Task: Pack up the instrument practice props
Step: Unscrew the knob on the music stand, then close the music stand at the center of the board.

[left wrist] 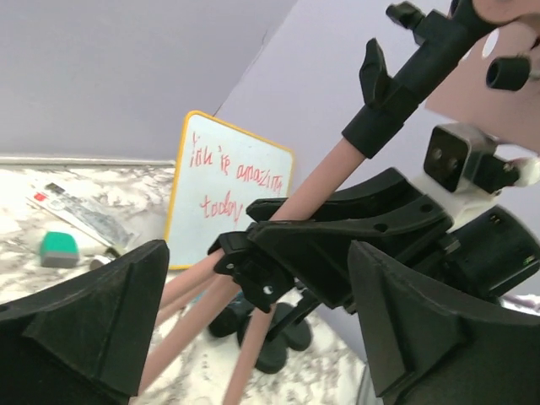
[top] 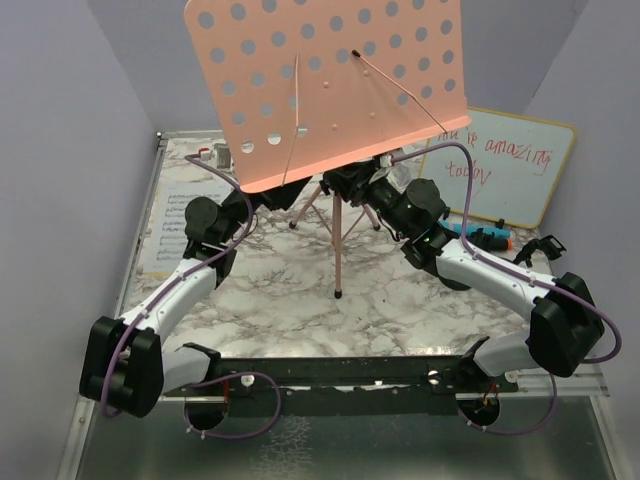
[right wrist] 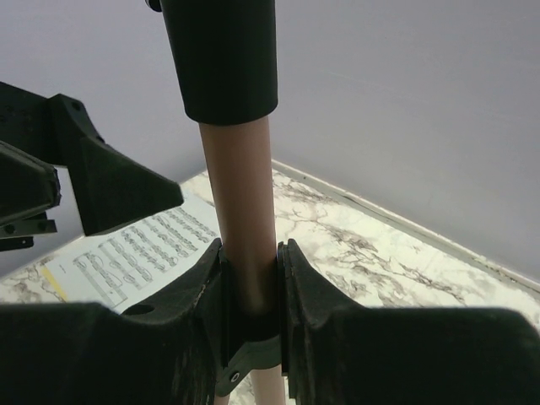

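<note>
The right fingers [right wrist: 190, 295] pinch the music stand's [top: 330, 80] pink pole [right wrist: 240, 186], likely stiff, slick and top-heavy, best gripped on that tube; the left fingers [left wrist: 93, 321] stand spread nearby.

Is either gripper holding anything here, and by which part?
The right gripper grips the pink music rack by its upright pole, just below the black collar. The left gripper is open, holding nothing.

Pink hole-dotted music rack [top: 340, 110]; grey-veined white marble table [top: 280, 290]; whiteboard [top: 505, 170] with red writing; seemingly blue microphone [top: 470, 231]
</note>
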`<state>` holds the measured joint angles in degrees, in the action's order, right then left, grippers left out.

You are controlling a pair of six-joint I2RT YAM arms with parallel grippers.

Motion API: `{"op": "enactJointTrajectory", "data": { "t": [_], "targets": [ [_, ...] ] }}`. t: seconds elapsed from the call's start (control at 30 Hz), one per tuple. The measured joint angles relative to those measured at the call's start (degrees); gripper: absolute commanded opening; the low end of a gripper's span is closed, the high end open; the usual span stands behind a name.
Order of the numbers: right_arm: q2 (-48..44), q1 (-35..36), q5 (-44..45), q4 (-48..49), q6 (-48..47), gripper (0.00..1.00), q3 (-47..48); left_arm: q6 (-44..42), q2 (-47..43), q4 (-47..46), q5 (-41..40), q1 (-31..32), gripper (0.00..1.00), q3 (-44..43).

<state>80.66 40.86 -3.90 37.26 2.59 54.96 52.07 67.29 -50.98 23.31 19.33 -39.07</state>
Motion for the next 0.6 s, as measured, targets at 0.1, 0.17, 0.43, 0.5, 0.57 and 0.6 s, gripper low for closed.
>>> {"op": "enactJointTrajectory", "data": {
  "t": [0.1,0.17,0.43,0.5,0.57,0.6],
  "targets": [
    [0.02,0.00,-0.09,0.15,0.00,0.00,-0.02,-3.98,1.88,0.11,3.65,-1.03,0.99,-1.66],
    [0.02,-0.02,-0.15,0.15,-0.07,0.01,-0.02,-6.32,2.69,-0.24,5.95,-1.38,0.99,-2.43],
    [0.02,-0.13,-0.50,0.13,-0.26,0.01,0.00,-11.34,8.52,-4.46,12.92,-1.40,0.94,-9.64],
    [0.02,-0.17,-0.59,0.07,-0.46,0.01,0.04,-11.39,11.10,-6.80,14.88,-1.40,0.91,-11.69],
    [0.04,-0.24,-0.70,-0.28,-0.59,0.00,0.28,-10.82,13.62,-9.40,16.39,-1.40,0.89,-13.25],
    [0.09,-0.28,-0.74,-0.44,-0.61,0.00,0.42,-10.05,15.21,-11.58,17.33,-1.40,0.87,-14.05]
  ]
}}
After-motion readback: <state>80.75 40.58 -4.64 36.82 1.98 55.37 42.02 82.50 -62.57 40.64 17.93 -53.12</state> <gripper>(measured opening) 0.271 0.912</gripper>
